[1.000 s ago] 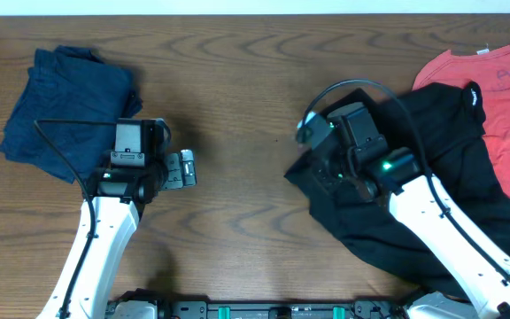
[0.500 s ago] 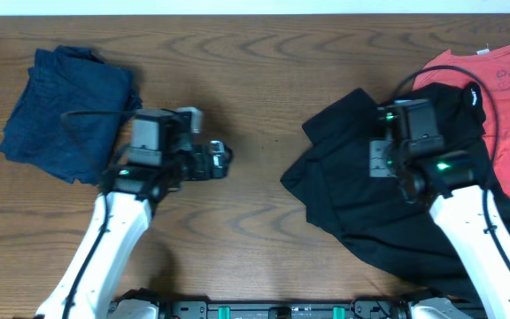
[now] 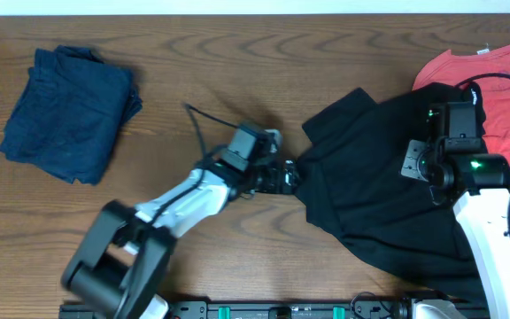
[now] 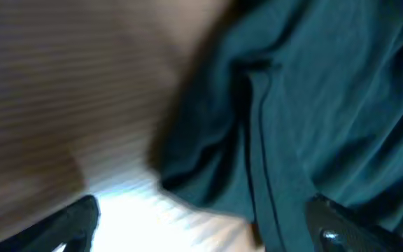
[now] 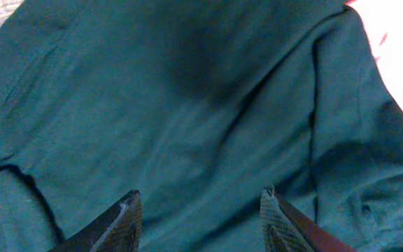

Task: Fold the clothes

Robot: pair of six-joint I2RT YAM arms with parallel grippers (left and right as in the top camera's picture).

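Note:
A large black shirt lies crumpled at the right of the table, partly over a coral-red garment. A folded navy-blue garment lies at the far left. My left gripper is open at the black shirt's left edge; the blurred left wrist view shows the shirt's edge between its fingers. My right gripper is open above the middle of the black shirt; its wrist view shows both fingertips apart over the fabric, holding nothing.
The wooden table runs under everything. The coral-red garment reaches the right edge of the view. My right arm's cable arcs over the black shirt's upper right.
My left arm has swept right from near the navy-blue garment to the black shirt's left edge. My right gripper has moved right across the black shirt. The shirt's left part has hardly moved.

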